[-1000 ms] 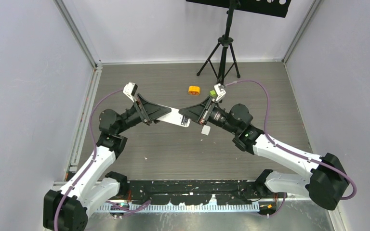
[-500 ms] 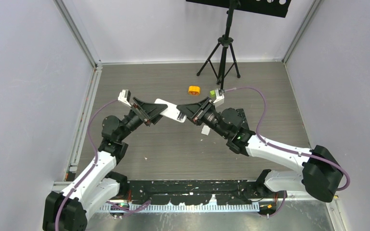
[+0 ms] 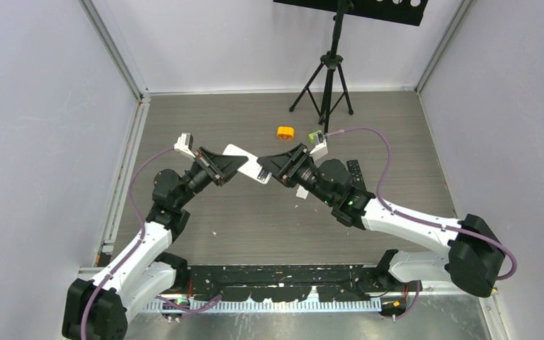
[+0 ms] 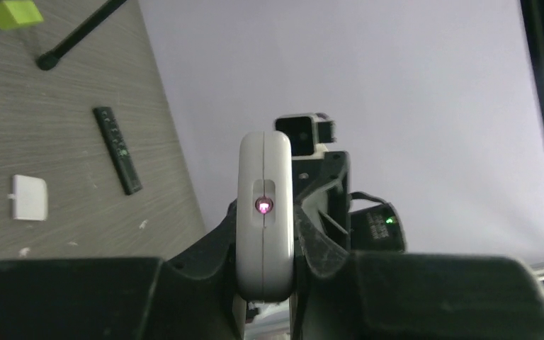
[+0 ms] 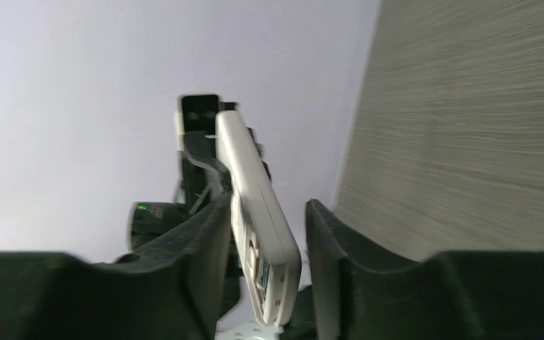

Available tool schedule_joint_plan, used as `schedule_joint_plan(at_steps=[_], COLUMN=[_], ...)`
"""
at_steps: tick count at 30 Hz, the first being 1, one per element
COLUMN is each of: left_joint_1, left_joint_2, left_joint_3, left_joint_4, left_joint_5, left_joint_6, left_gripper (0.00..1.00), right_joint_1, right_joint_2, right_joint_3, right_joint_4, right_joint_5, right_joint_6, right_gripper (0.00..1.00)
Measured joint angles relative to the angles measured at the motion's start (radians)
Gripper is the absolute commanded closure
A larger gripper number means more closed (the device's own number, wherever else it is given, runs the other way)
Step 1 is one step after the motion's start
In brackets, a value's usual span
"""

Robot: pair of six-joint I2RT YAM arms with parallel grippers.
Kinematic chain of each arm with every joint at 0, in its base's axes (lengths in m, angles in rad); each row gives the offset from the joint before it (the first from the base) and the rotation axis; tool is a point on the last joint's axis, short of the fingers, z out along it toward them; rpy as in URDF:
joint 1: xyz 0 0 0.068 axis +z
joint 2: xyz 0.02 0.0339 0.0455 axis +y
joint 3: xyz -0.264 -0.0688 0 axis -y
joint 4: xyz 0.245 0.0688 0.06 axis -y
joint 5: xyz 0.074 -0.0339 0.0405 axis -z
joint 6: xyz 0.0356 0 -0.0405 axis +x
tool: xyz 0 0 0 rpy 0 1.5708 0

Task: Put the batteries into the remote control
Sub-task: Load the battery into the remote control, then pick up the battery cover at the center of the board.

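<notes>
A white remote control (image 3: 255, 170) hangs in the air between my two grippers. My left gripper (image 3: 239, 163) is shut on one end; in the left wrist view the remote (image 4: 264, 212) is pinched edge-on between the jaws (image 4: 265, 244), its pink LED showing. My right gripper (image 3: 275, 167) stands open around the other end. In the right wrist view the remote (image 5: 258, 205) leans on the left finger (image 5: 198, 241), with a gap to the right finger (image 5: 329, 241). Its battery compartment (image 5: 261, 278) is uncovered. No batteries show in any view.
On the floor lie a black remote (image 3: 356, 172), a small white cover (image 3: 302, 192), an orange round block (image 3: 285, 132) and a lime green block (image 3: 313, 137). A black tripod (image 3: 331, 71) stands at the back. Grey walls close in both sides.
Both grippers have moved a little lower with the white remote between them. The left jaws have closed on it and the right jaws have eased apart.
</notes>
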Motion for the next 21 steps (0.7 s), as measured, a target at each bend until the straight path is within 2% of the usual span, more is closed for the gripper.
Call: schedule_joint_plan(at_steps=[4,5,6,9,10,12,14,17,21], left_joint_1=[0.000,0.000,0.000,0.005,0.008,0.014,0.024,0.043,0.062], left_joint_2=[-0.001,-0.001,-0.002,-0.002,-0.003,-0.004,-0.004,-0.003,0.014], left_joint_3=[0.000,0.000,0.001,0.002,0.003,0.006,0.012,0.017,0.039], left_joint_4=[-0.080,-0.114,-0.146,-0.251,-0.290,-0.364,-0.445,-0.532,-0.592], left_joint_5=[0.002,0.002,0.002,0.002,0.001,-0.006,-0.013,-0.011,0.001], left_joint_6=[0.110,0.140,0.174,0.264,0.293,0.337,0.379,0.424,0.450], left_gripper=[1.00,1.00,1.00,1.00,1.00,1.00,1.00,1.00,1.00], right_joint_1=[-0.010,-0.019,-0.035,-0.102,-0.129,-0.171,-0.199,-0.205,-0.206], right_joint_2=[-0.058,-0.069,-0.078,-0.091,-0.092,-0.091,-0.084,-0.026,0.127], right_joint_3=[0.047,0.069,0.097,0.172,0.198,0.240,0.265,0.304,0.352], right_joint_4=[-0.248,-0.314,-0.385,-0.543,-0.600,-0.706,-0.798,-0.920,-1.032], right_joint_5=[0.011,0.003,-0.007,-0.044,-0.056,-0.066,-0.066,-0.058,-0.043], right_joint_6=[-0.108,-0.141,-0.175,-0.276,-0.322,-0.431,-0.559,-0.777,-1.040], right_gripper=[0.31,0.23,0.21,0.34,0.34,0.23,0.18,0.14,0.13])
